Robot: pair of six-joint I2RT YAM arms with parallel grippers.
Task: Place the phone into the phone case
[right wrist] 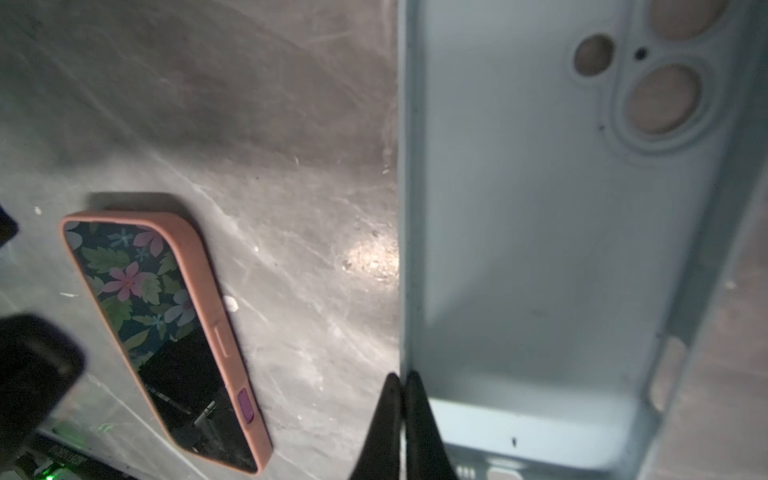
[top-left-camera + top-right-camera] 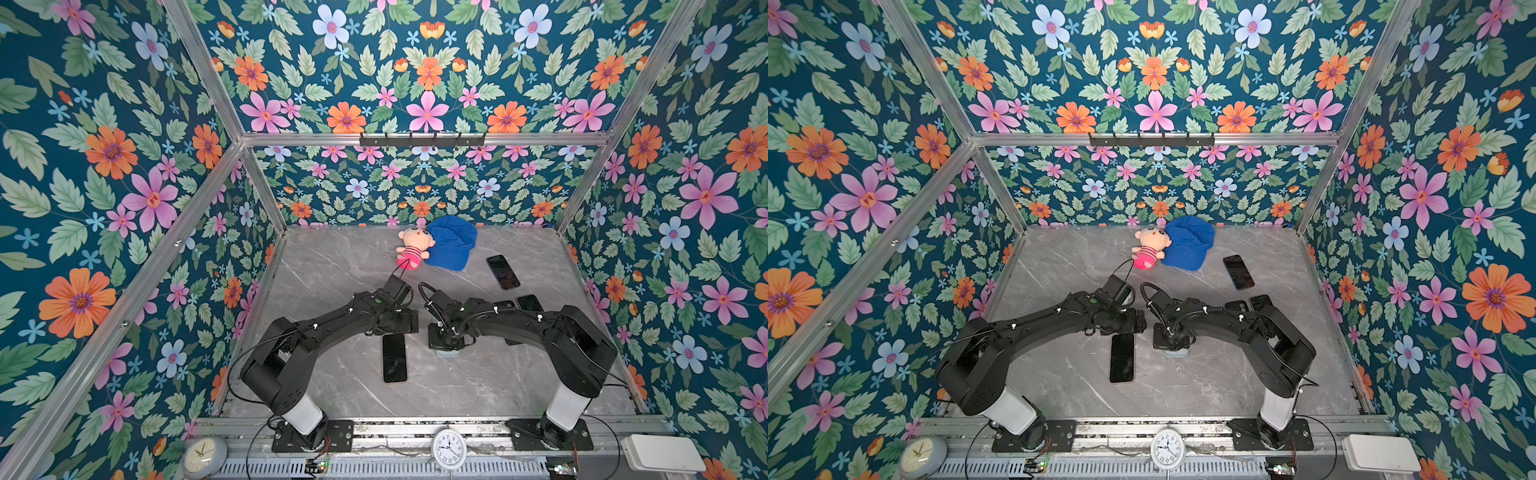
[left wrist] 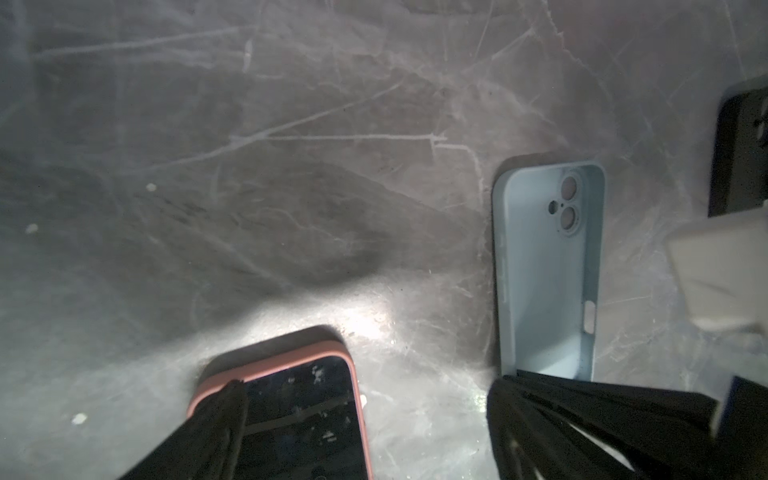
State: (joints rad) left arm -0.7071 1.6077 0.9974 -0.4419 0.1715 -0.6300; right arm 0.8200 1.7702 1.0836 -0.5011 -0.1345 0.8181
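The phone (image 2: 394,358) (image 2: 1122,359) lies screen up mid-table; it has a black screen and a pink rim (image 3: 291,359) (image 1: 208,291). My left gripper (image 3: 374,432) (image 2: 395,330) hangs open over the phone's far end, with one finger (image 3: 216,419) above the screen and the other finger (image 3: 540,419) out by the case. The light blue phone case (image 3: 544,270) (image 1: 540,249) lies open side up to the right of the phone, mostly hidden under my right arm in both top views (image 2: 447,353). My right gripper (image 1: 402,386) (image 2: 446,341) is shut on the case's long side wall.
A plush doll (image 2: 411,249) and a blue cap (image 2: 453,243) lie at the back. Another dark phone (image 2: 503,272) lies back right, and more dark slabs (image 2: 530,302) sit behind my right arm. Two clocks (image 2: 449,449) and a white box (image 2: 660,453) stand along the front rail.
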